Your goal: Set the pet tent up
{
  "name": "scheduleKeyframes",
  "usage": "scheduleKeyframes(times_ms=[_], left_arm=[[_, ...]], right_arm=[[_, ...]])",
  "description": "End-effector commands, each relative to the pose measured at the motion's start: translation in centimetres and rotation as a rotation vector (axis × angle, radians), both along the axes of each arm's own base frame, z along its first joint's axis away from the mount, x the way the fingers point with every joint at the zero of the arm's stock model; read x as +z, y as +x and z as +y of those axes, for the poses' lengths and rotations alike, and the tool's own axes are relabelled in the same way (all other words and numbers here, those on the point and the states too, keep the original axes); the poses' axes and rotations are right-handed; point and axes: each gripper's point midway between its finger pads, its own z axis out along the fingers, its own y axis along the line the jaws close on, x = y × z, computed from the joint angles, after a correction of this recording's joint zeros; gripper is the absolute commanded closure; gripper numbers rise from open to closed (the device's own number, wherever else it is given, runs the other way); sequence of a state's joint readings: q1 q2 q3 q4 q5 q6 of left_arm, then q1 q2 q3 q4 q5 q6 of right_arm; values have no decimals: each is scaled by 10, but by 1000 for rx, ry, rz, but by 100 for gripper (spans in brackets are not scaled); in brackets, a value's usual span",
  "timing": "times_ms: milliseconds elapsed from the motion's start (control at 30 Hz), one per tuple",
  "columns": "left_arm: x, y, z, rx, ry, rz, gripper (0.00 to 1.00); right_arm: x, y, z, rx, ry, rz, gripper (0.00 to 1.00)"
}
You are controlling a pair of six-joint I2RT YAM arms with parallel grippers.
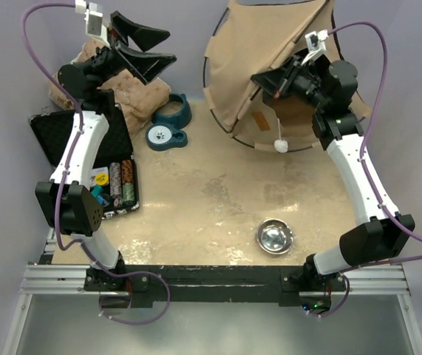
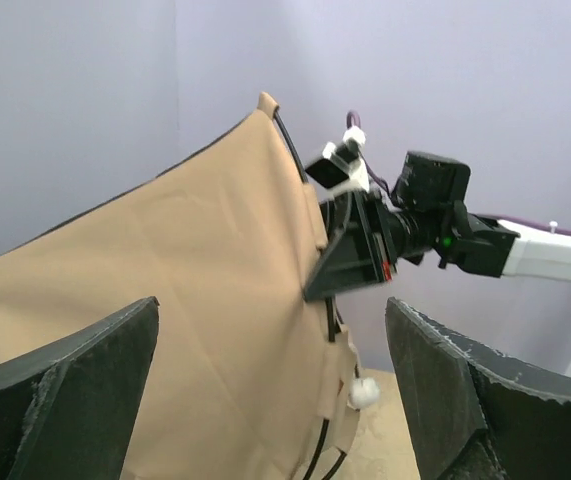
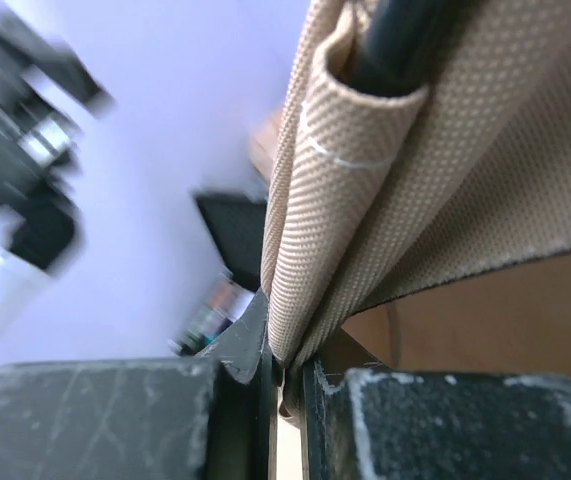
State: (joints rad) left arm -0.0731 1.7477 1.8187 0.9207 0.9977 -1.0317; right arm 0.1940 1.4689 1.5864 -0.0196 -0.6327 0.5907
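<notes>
The pet tent [image 1: 262, 52] is a tan fabric cone with thin dark poles, leaning at the back right of the table. Its white pom-pom [image 1: 280, 146] hangs on a string by the dark hoop at its base. My right gripper [image 1: 257, 78] is shut on the tent's front edge. In the right wrist view the jaws [image 3: 290, 375] pinch the beige pole sleeve [image 3: 335, 200]. My left gripper [image 1: 168, 46] is open and raised at the back left, apart from the tent. In the left wrist view the tent [image 2: 195, 280] and pom-pom [image 2: 364, 392] show between its wide fingers [image 2: 485, 400].
A tan patterned pillow [image 1: 133, 96] lies under the left arm. A teal pet bowl [image 1: 170, 122] sits beside it. An open black case [image 1: 114, 177] with poker chips lies at the left. A metal bowl [image 1: 275, 235] stands front right.
</notes>
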Motion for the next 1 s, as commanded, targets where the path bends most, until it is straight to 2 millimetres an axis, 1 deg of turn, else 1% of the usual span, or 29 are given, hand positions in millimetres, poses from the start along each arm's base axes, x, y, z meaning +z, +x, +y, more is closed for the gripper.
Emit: scheduleKeyframes(times_ms=[0, 67, 100, 200, 267, 300, 333, 367, 400, 433, 467, 500, 567, 633, 667, 733, 767, 833, 900, 933, 967], left_arm=[[-11, -24, -4, -36, 4, 3, 1], [-27, -25, -4, -29, 28, 41, 2], [-37, -25, -4, -22, 46, 54, 2], [-67, -20, -4, 8, 106, 118, 2], [-92, -16, -4, 32, 152, 182, 2], [-103, -16, -4, 44, 182, 193, 2], [-117, -14, -4, 60, 217, 220, 2], [-125, -11, -3, 79, 242, 233, 2], [-134, -11, -3, 86, 271, 240, 2], [-141, -11, -3, 93, 298, 238, 2], [-146, -11, -2, 105, 313, 247, 2], [-152, -11, -1, 113, 325, 251, 2], [-160, -12, 0, 120, 331, 264, 2], [-168, -11, -2, 113, 323, 291, 2], [-170, -10, -3, 109, 315, 299, 2], [-175, -8, -8, 99, 308, 307, 2], [-176, -7, -11, 97, 310, 303, 2], [-183, -5, -17, 99, 328, 289, 2], [-191, -5, -25, 96, 353, 270, 2], [-195, -5, -27, 92, 362, 269, 2], [-197, -6, -30, 85, 367, 267, 2]], right_arm=[[94, -21, 5, 90, 319, -46, 100], [95, -15, 1, 77, 407, 56, 100], [93, -7, -4, 51, 465, 143, 100], [79, 19, -25, -34, 626, 393, 100], [53, 39, -37, -48, 677, 501, 100], [29, 52, -49, -94, 686, 558, 100], [-7, 67, -68, -170, 697, 638, 80], [-39, 75, -90, -231, 697, 687, 68], [-74, 80, -112, -293, 685, 738, 53], [-103, 80, -134, -356, 667, 780, 43], [-126, 75, -153, -395, 659, 816, 34], [-138, 70, -171, -434, 653, 832, 24], [-141, 61, -196, -471, 625, 808, 15], [-136, 58, -214, -453, 610, 781, 2], [-139, 56, -225, -446, 602, 793, 2], [-149, 55, -236, -415, 549, 815, 2], [-147, 53, -237, -386, 523, 793, 2], [-143, 47, -235, -358, 444, 711, 2], [-145, 38, -236, -385, 323, 631, 2], [-140, 33, -236, -384, 260, 565, 2], [-143, 30, -239, -401, 143, 484, 2]])
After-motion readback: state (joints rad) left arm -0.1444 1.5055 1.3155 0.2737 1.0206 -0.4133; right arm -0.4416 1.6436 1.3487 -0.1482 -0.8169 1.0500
